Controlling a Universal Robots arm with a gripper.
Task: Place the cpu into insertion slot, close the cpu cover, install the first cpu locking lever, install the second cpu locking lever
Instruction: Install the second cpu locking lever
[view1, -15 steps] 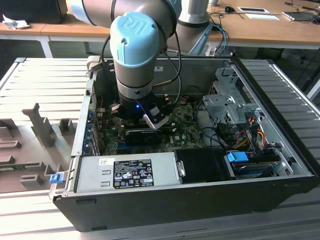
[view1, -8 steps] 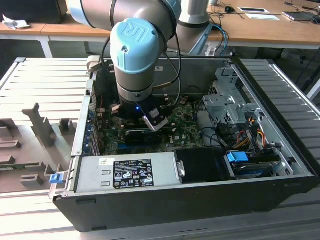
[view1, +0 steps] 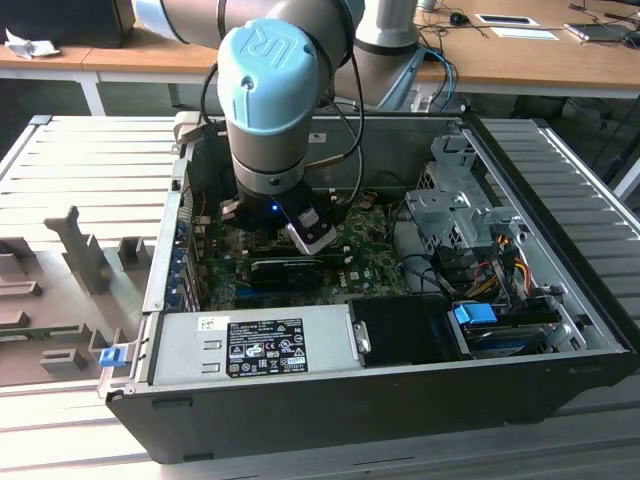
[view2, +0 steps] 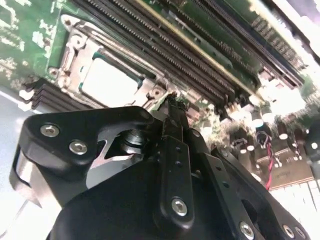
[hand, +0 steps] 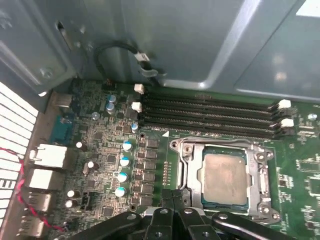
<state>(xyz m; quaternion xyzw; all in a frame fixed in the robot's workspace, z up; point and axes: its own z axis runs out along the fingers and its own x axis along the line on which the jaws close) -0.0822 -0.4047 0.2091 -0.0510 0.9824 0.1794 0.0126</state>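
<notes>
With the cpu (hand: 224, 178) seated in the insertion slot (hand: 187, 172) and the cpu cover (hand: 264, 176) lying closed over it in both wrist views, placement and covering look done. Whether either locking lever is latched cannot be told. Gripper (hand: 174, 199): jaws drawn together, holding nothing, just beside the socket's 7 o'clock corner in the first wrist view.

This is a lab or robotics workshop. An open computer case (view1: 380, 330) lies on its side on a slatted metal bench (view1: 90, 160), with grey fixture blocks (view1: 85, 255) at nine o'clock from it. A robot arm (view1: 270, 90) reaches into the case over the green motherboard (hand: 100, 165). At twelve o'clock stand wooden desks (view1: 520, 55) with papers (view1: 525, 30) and cables (view1: 445, 70).
</notes>
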